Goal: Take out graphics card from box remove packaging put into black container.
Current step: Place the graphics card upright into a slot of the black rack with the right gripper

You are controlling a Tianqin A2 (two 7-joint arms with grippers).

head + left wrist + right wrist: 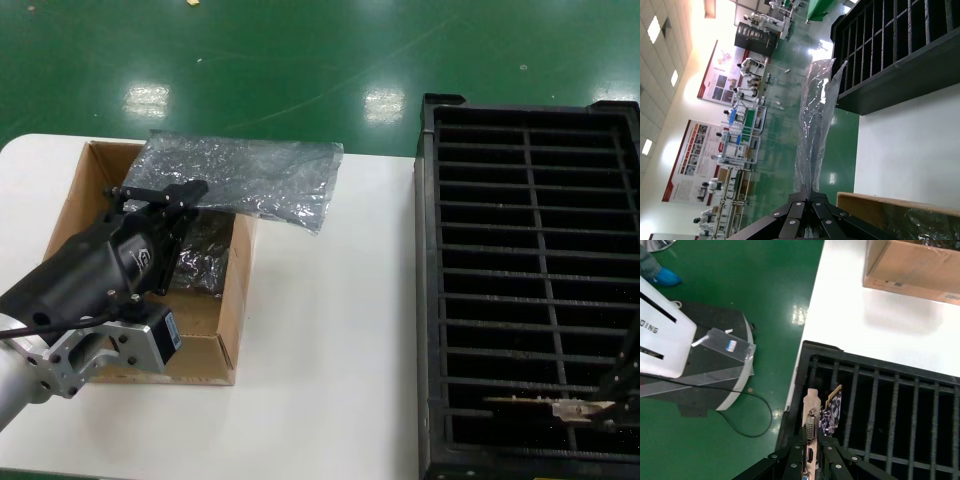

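Card unbagged, going into a slot at lower right of head view.
Right gripper is clamped on the thin dark graphics card by its silver bracket end, card edge-down over the ribbed black plastic crate, not yet seated by my read. Left gripper, upper left, pinches the crinkly grey-blue plastic bag above the brown cardboard carton; more bagged stock inside.
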